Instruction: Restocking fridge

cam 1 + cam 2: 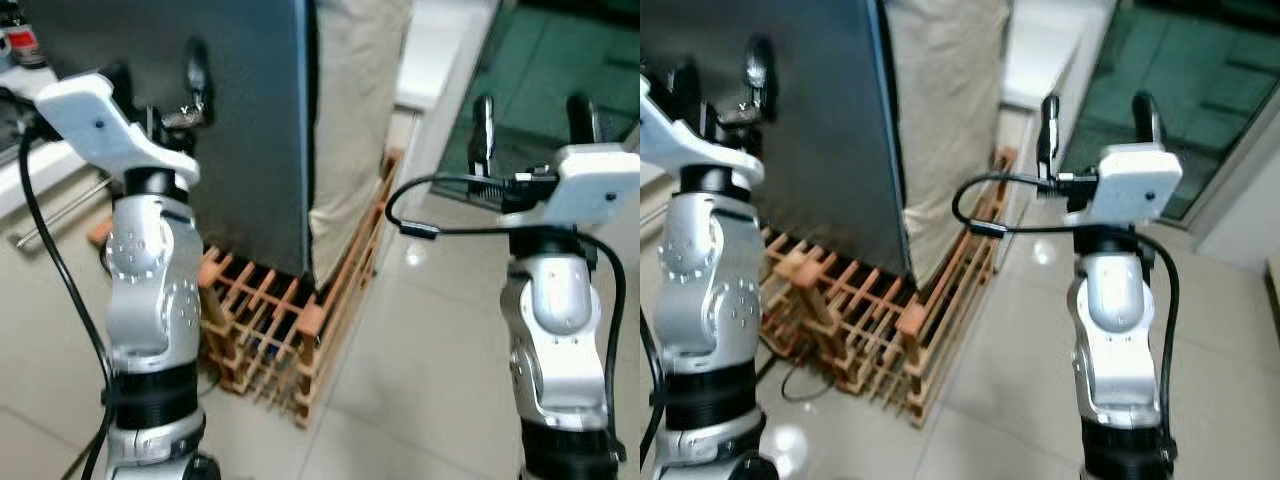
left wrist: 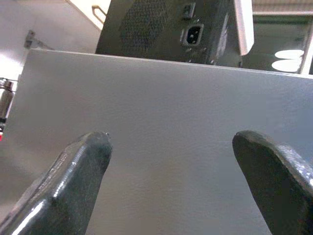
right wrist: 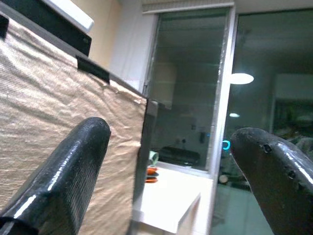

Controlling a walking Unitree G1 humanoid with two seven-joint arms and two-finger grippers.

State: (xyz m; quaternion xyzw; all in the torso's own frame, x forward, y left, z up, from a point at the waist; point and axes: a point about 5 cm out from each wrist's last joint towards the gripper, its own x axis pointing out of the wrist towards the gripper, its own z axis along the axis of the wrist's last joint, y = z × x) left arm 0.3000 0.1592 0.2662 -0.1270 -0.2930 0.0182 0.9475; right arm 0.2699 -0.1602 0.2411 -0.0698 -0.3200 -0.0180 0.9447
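No text, label, brand or number can be read on anything in these views.

One dark grey fridge (image 1: pixel 250 130), one wooden rack (image 1: pixel 290 320) on the floor beneath it, one beige cloth (image 1: pixel 350 120), two silver arms.
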